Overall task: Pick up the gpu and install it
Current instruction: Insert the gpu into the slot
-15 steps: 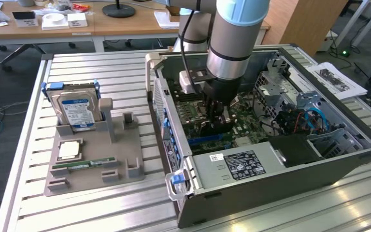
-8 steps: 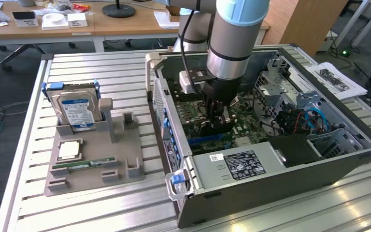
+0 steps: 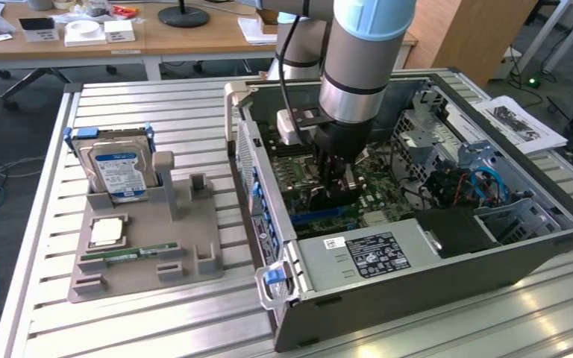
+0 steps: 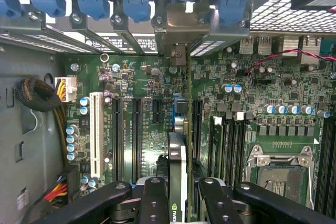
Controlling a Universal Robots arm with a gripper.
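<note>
At the exterior view's left, you had a grey moulded parts tray (image 3: pixel 142 280). It carried a boxy silver hard drive with a blue-white label (image 3: pixel 119 175) and a narrow green memory stick (image 3: pixel 127 256). Neither item concerned the move.

At the centre of the exterior view, the open grey steel computer case (image 3: pixel 486 276) lay on its side with the green motherboard (image 3: pixel 381 188) facing up. The black two-finger gripper (image 3: pixel 333 190) reached down into the case. Its fingers (image 4: pixel 152 198) were clenched on the gpu (image 4: pixel 177 163), a thin dark card with a silver metal bracket end, held edge-on between them.

Note the governing relation. In the wrist view, the card's long axis ran straight away from the fingers, along the line of the blue expansion slot (image 4: pixel 179 104) on the motherboard. It pointed toward the row of blue plastic slot latches (image 4: pixel 131 1) at the case's rear wall. The silver bracket end (image 4: pixel 181 30) lay at the far end of the card, at the rear openings.

The card's lower edge appeared to be in line with the blue slot, with the black expansion slots (image 4: pixel 135 129) to one side of it. You could not tell whether the edge had entered the slot. Judge the card as picked up and over its slot, with seating unconfirmed.
</note>
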